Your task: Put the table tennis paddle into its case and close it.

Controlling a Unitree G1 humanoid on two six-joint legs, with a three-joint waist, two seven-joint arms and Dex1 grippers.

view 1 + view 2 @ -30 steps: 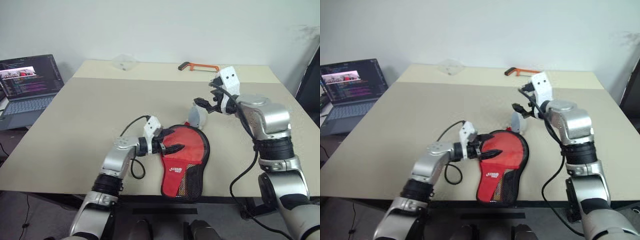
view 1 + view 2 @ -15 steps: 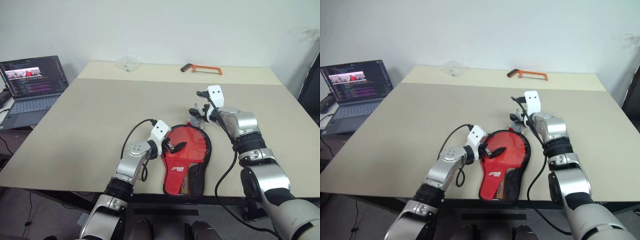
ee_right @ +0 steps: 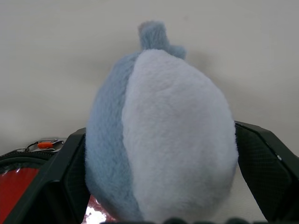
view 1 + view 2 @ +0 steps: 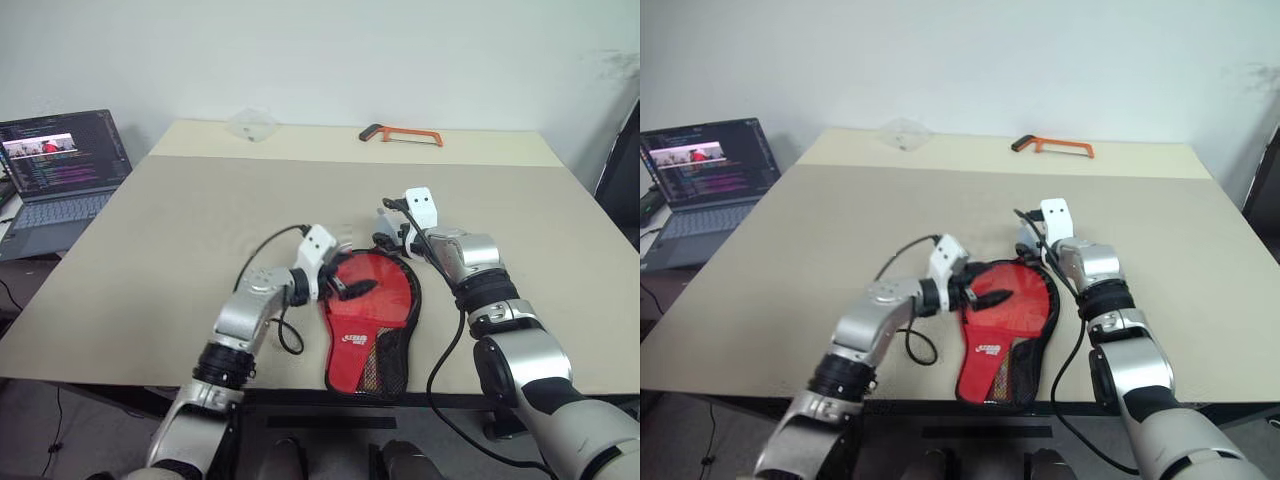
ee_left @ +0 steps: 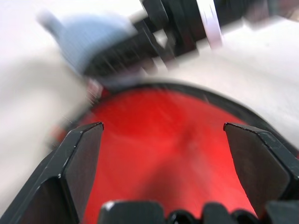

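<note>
Now case [image 4: 368,315] flat near table's [image 4: 150,240] front edge, red side up; paddle probably inside, hard to confirm.
Soft, light fabric, likely floppy: best pinched at zip rim. Left gripper [image 4: 352,290] wide above red face; right gripper [image 3: 149,186] wide around fluffy lump [image 3: 161,135] at far rim. Open room leftward.

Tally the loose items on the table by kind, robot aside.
Paddle case: 1
Plush toy: 1
Hacksaw: 1
Clear plastic item: 1
Total: 4
</note>
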